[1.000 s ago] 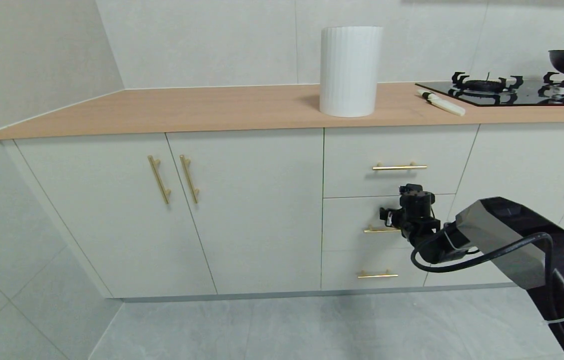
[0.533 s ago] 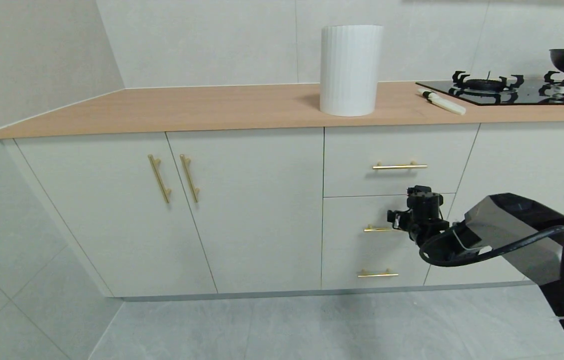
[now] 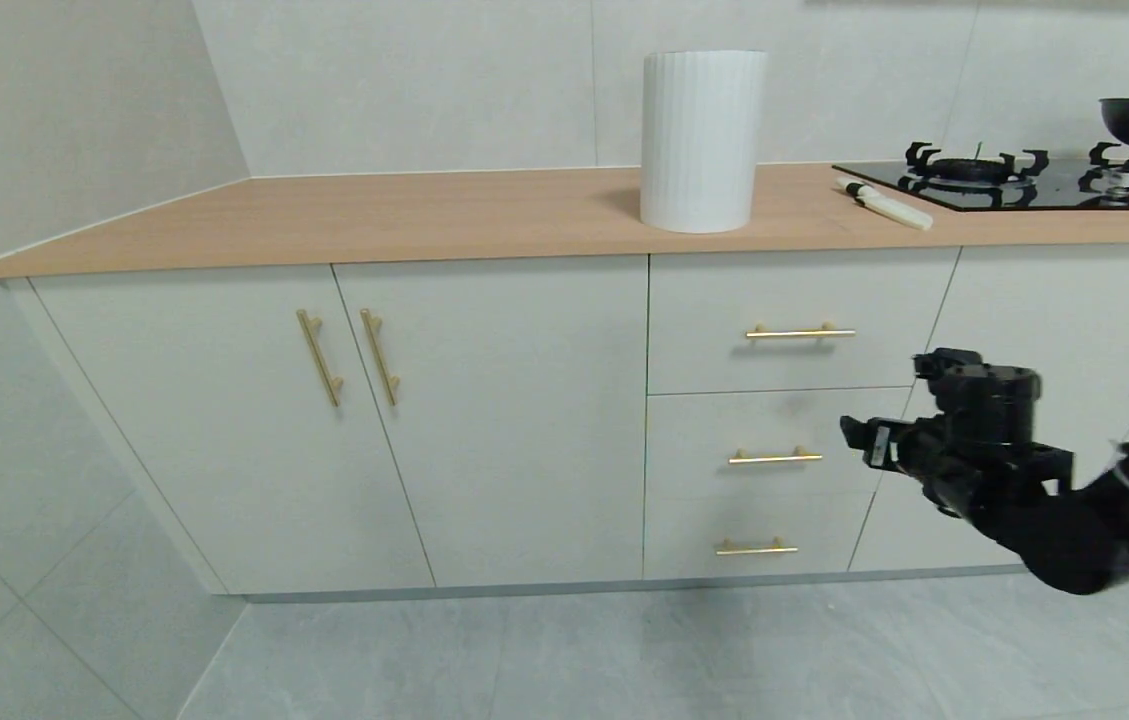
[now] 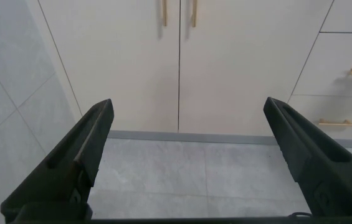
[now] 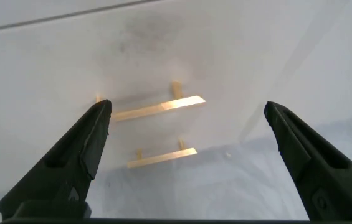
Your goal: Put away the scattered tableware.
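Right gripper (image 5: 186,107) hangs spread wide, empty, facing the middle drawer handle (image 3: 775,457). Left gripper (image 4: 188,102) is spread too. The cream utensil (image 3: 882,203) lies flat on the countertop (image 3: 424,215) beside the hob — probably light, stiff, slick — pinch it mid-handle.

Ahead of the matt black plastic claw (image 5: 186,109), a shiny brass-coloured metal handle (image 5: 152,108) sits on a smooth matt drawer front (image 5: 163,56), with a wood-grain counter (image 3: 424,215) and a ribbed matt white canister (image 3: 702,140) above.
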